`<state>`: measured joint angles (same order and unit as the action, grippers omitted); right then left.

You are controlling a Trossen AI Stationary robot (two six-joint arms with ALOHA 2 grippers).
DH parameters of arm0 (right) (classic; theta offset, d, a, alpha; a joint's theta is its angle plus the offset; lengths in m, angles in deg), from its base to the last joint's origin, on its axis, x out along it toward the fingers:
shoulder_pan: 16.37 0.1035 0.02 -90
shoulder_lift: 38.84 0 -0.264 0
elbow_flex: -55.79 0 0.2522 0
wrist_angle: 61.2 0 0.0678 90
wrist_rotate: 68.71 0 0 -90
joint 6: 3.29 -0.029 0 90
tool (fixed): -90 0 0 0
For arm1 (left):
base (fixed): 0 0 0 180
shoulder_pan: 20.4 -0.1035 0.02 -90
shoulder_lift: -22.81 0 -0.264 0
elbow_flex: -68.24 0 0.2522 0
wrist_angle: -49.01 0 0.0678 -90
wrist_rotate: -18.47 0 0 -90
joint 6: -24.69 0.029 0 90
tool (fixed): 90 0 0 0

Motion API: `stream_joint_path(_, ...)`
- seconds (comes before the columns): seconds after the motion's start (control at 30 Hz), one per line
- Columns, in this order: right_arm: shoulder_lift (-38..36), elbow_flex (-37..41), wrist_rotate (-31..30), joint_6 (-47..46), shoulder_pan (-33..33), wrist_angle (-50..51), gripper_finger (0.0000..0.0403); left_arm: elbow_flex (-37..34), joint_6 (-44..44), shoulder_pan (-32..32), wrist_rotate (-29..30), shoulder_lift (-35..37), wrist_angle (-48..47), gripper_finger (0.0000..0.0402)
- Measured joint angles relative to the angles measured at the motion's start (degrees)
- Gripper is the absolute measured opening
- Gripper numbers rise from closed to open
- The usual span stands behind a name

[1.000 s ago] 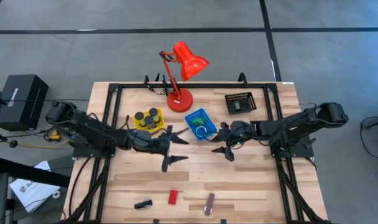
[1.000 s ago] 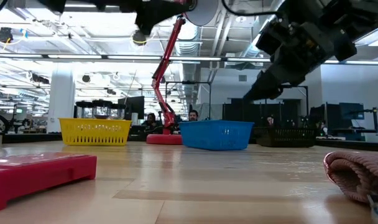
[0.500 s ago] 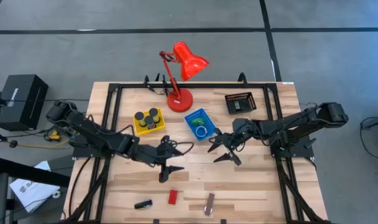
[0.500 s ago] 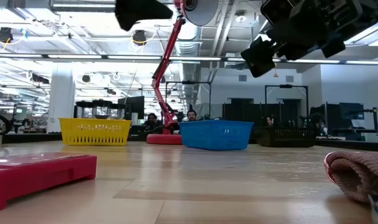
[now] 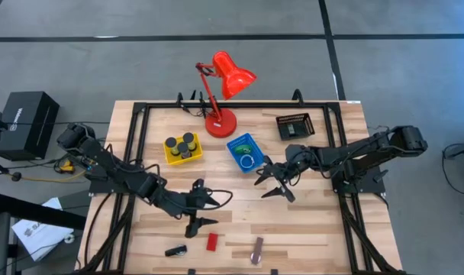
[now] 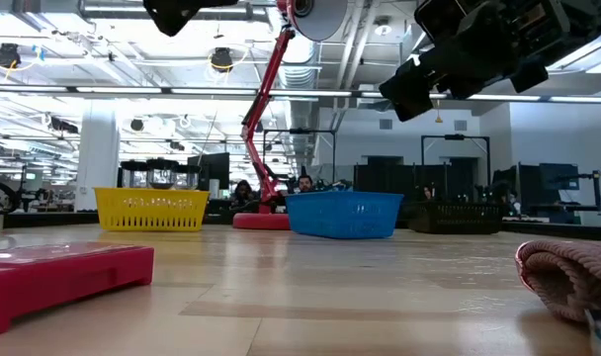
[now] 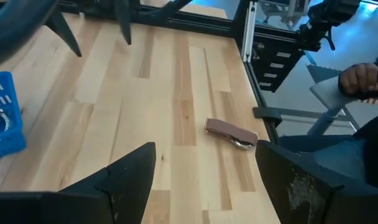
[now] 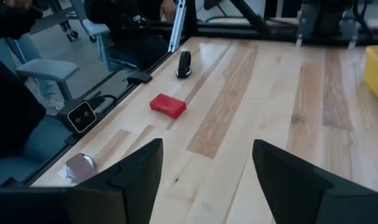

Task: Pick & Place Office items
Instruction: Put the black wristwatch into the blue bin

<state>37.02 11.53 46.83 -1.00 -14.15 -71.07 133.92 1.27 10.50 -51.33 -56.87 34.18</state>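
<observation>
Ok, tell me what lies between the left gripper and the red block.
Nothing: in the high view only bare wood separates the open left gripper from the red block.

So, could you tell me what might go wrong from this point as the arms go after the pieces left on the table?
The left gripper, open, hangs high behind the red block and the black piece; a descent slightly off could knock either toward the nearby table edge. The brown-silver bar also lies near that edge, so a nudge might push it off. The right gripper, open, hangs beside the blue tray and could clip it when moving.
</observation>
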Motion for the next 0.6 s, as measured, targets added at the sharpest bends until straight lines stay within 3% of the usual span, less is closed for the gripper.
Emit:
stream_joint_path(0.47,0.00,0.02,-0.09,13.62,0.00,-12.85,0.0240,-0.04,-16.28,-0.09,0.07,0.00,-11.35,0.0273)
stream_joint_path(0.6,0.00,0.02,-0.09,17.07,0.00,-13.07,0.0240,-0.04,-22.88,0.00,-4.02,0.00,-16.55,0.0273)
